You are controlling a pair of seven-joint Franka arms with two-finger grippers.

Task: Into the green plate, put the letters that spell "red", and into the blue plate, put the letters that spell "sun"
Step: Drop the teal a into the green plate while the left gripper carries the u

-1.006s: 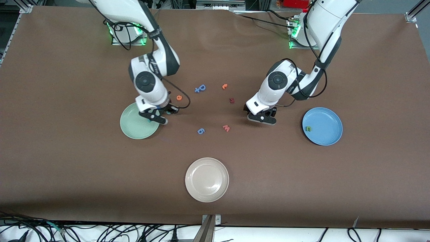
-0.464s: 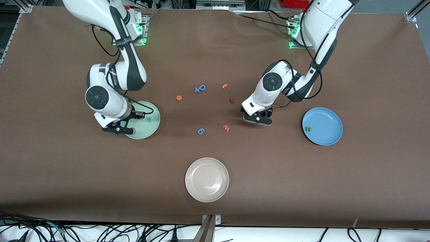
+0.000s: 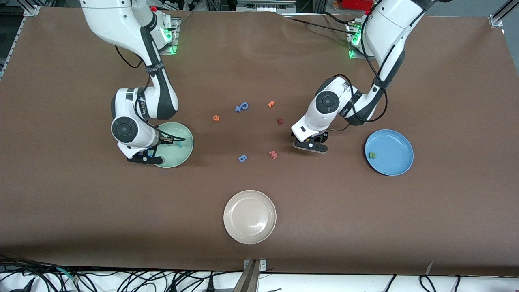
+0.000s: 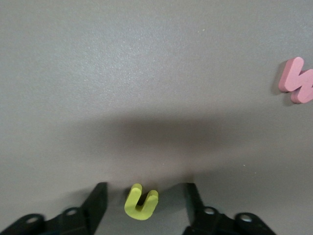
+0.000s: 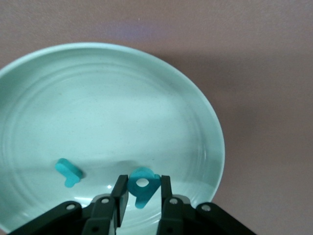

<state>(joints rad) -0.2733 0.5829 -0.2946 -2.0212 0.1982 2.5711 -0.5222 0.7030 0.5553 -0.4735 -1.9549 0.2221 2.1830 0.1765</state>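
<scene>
The pale green plate [image 3: 178, 156] [image 5: 98, 98] lies toward the right arm's end of the table, with a teal "r" [image 3: 179, 143] [image 5: 68, 172] in it. My right gripper [image 3: 142, 158] [image 5: 143, 181] is low over that plate, shut on the teal "d" [image 5: 142, 186]. The orange "e" [image 3: 216, 118] lies on the table. My left gripper [image 3: 310, 147] [image 4: 145, 190] is down at the table, open, with the yellow "u" [image 4: 141, 202] between its fingers and a gap on each side. The blue plate [image 3: 393, 142] holds the green "n" [image 3: 371, 155].
Mid-table lie a blue "p" [image 3: 242, 106], a small orange letter [image 3: 271, 104], a dark red letter [image 3: 279, 121], a salmon "w" [image 3: 273, 154] [image 4: 297, 81] and a blue "g" [image 3: 242, 158]. A whitish-beige plate [image 3: 249, 217] sits nearest the front camera.
The right arm swung across the green plate to its rim at the right arm's end of the table. The left gripper crept toward the salmon "w" and its fingers narrowed.
</scene>
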